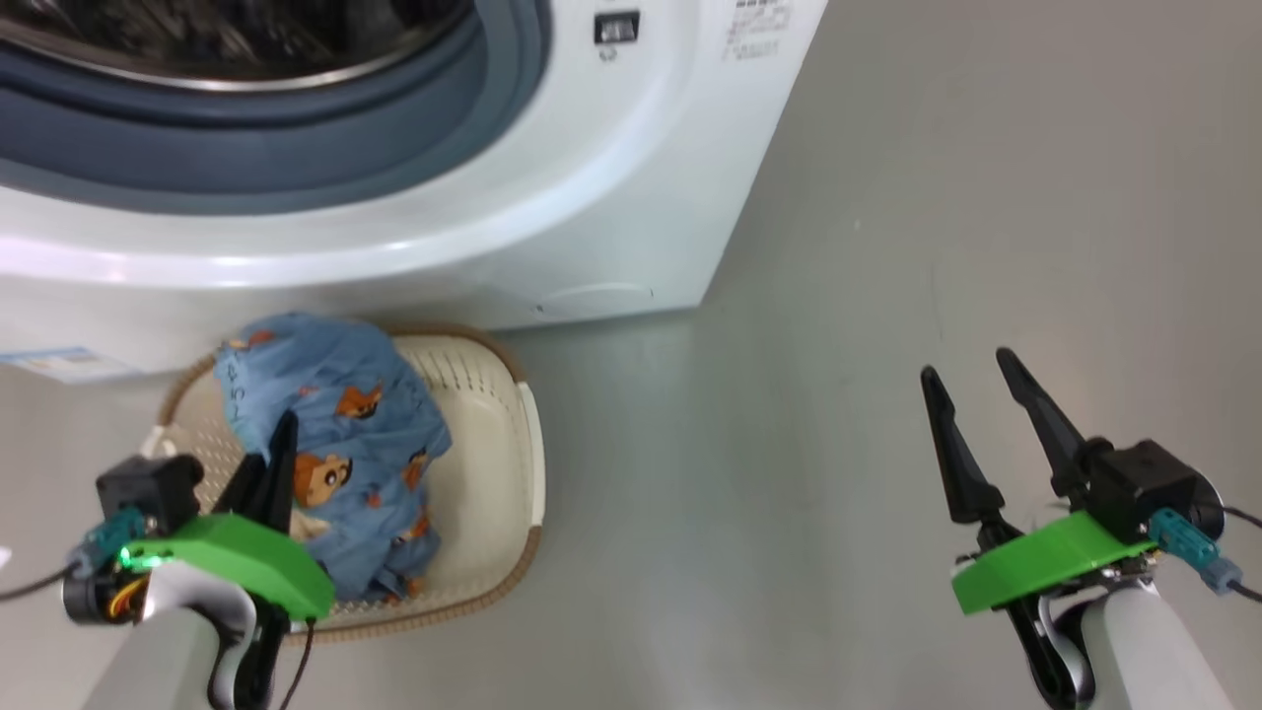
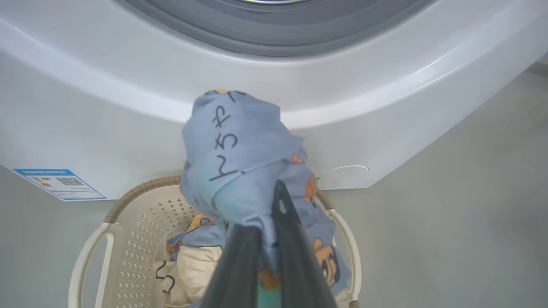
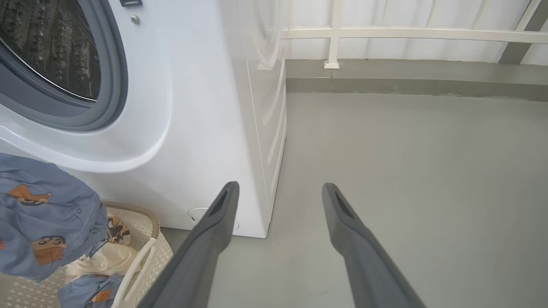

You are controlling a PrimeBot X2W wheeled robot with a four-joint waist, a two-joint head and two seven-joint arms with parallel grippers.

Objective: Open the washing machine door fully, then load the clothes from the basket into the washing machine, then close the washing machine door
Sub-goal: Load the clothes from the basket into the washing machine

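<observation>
One left tool (clamped) holds clothes above basket.

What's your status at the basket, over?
Left gripper shut on the clothes, bunch raised over the basket. Right gripper open, empty. Washing machine mouth open ahead; nothing seen in the way.

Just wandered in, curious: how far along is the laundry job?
Done: the washing machine stands open. In hand: the left gripper is shut on blue clothes, held over the basket. Left: drop them in the drum, fetch the rest, close the door.
</observation>
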